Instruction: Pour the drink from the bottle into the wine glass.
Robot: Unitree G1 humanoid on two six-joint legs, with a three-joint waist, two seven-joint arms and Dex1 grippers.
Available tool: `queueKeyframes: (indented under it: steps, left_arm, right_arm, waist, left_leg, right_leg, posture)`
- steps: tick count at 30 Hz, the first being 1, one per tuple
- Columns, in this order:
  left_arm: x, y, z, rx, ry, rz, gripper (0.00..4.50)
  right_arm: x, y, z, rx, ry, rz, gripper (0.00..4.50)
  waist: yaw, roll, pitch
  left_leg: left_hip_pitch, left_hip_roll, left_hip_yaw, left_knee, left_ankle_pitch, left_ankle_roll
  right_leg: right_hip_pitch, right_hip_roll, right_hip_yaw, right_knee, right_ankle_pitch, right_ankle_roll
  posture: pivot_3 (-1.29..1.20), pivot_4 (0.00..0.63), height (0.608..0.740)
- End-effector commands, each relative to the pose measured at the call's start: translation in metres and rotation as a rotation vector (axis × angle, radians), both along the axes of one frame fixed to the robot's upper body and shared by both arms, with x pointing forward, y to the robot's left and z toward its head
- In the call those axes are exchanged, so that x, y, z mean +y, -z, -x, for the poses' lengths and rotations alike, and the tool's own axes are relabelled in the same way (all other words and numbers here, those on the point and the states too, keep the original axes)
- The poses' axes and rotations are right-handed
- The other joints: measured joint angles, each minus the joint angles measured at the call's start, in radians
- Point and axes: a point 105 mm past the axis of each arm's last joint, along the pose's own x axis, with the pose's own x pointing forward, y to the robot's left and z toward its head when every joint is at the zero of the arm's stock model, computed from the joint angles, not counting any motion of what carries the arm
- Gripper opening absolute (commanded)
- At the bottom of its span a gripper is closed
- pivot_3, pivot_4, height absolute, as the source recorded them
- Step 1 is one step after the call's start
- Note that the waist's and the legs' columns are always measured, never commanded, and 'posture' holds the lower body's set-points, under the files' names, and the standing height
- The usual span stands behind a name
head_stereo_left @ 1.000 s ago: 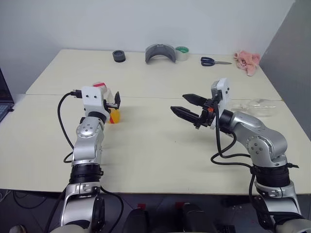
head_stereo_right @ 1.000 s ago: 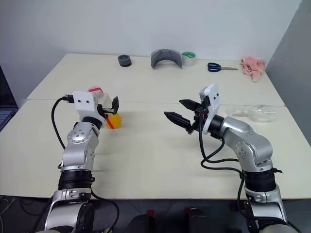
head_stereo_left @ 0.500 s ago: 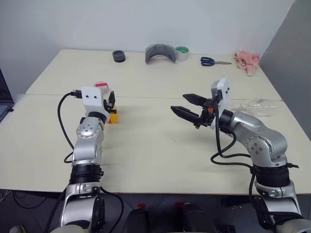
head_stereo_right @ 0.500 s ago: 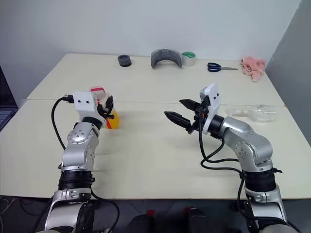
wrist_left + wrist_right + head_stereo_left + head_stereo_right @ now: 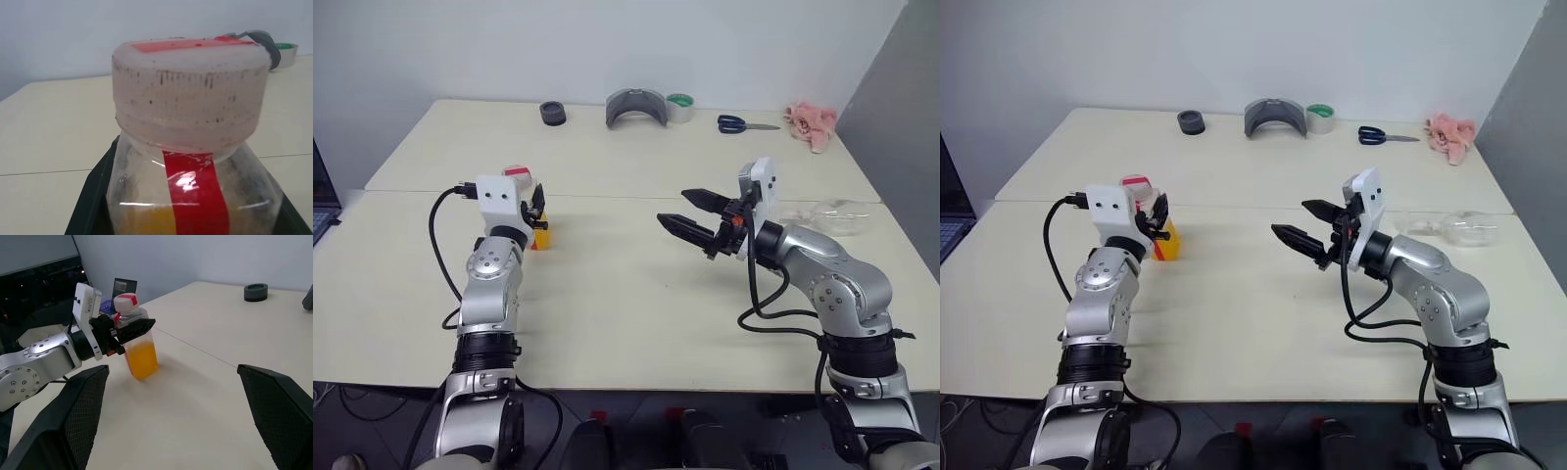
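Note:
The bottle (image 5: 539, 234) stands upright on the table's left half, with the orange drink (image 5: 142, 360) in its lower part. Its red-and-white cap (image 5: 190, 93) and red label strip show close up in the left wrist view. My left gripper (image 5: 539, 204) is shut on the bottle just below the cap, with a black finger (image 5: 93, 196) on each side. My right gripper (image 5: 672, 207) hovers open over the middle of the table, pointing left toward the bottle, nothing between its fingers (image 5: 73, 421). The clear wine glass (image 5: 830, 214) appears to lie on its side at the right, behind my right arm.
Along the far edge sit a dark grey roll (image 5: 553, 113), a grey curved piece (image 5: 634, 106), a tape roll (image 5: 679, 106), blue-handled scissors (image 5: 742, 123) and a pink cloth (image 5: 811, 124). A seam (image 5: 617, 197) crosses the table. A laptop (image 5: 321, 208) is at the left edge.
My left gripper, open around the bottle a second ago, has closed on it and then held still. The right arm has not moved.

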Motion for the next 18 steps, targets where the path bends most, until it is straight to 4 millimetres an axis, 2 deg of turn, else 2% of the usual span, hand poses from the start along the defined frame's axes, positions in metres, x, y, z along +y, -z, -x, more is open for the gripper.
queueKeyframes:
  steps: [1,7,10,15,18]
  left_arm:
    - [-0.005,-0.020,0.004,-0.065,0.010,0.010,1.84]
    - [-0.024,-0.032,0.001,-0.057,0.085,0.037,1.84]
    - [-0.045,-0.040,-0.001,-0.050,0.188,0.011,1.84]
    - [-0.077,-0.045,-0.001,-0.039,0.363,-0.024,1.84]
    - [-0.089,-0.049,0.000,-0.040,0.434,-0.025,1.84]
  right_arm:
    - [0.001,-0.015,0.003,-0.069,-0.023,-0.001,4.50]
    - [0.000,-0.018,-0.008,-0.092,0.010,0.041,4.50]
    - [0.002,-0.025,-0.020,-0.098,0.046,0.044,4.50]
    - [0.008,-0.037,-0.027,-0.096,0.034,0.023,4.50]
    - [0.012,-0.041,-0.030,-0.097,0.024,0.016,4.50]
  waist:
    - [0.000,0.000,0.000]
    - [0.000,0.000,0.000]
    - [0.001,0.000,0.000]
    - [0.001,0.000,0.000]
    - [0.000,0.000,0.000]
  left_leg:
    - [0.000,0.000,0.000,0.000,0.000,0.000]
    - [0.000,0.000,0.000,0.000,0.000,0.000]
    - [0.000,-0.001,0.000,0.001,0.000,0.000]
    - [-0.001,-0.001,0.000,0.000,0.000,0.000]
    - [-0.001,0.000,0.000,0.000,0.000,0.000]
  right_leg:
    - [0.000,0.000,0.000,0.000,0.000,0.000]
    - [0.000,0.000,0.000,0.000,0.000,0.000]
    - [0.000,0.000,0.000,0.000,0.000,0.000]
    - [-0.001,0.000,0.000,0.000,0.000,0.000]
    - [-0.001,0.000,0.000,0.000,0.000,0.000]
  posture:
    - [0.00,0.150,0.740]
    - [0.00,0.150,0.740]
    - [0.00,0.150,0.740]
    - [0.00,0.150,0.740]
    - [0.00,0.150,0.740]
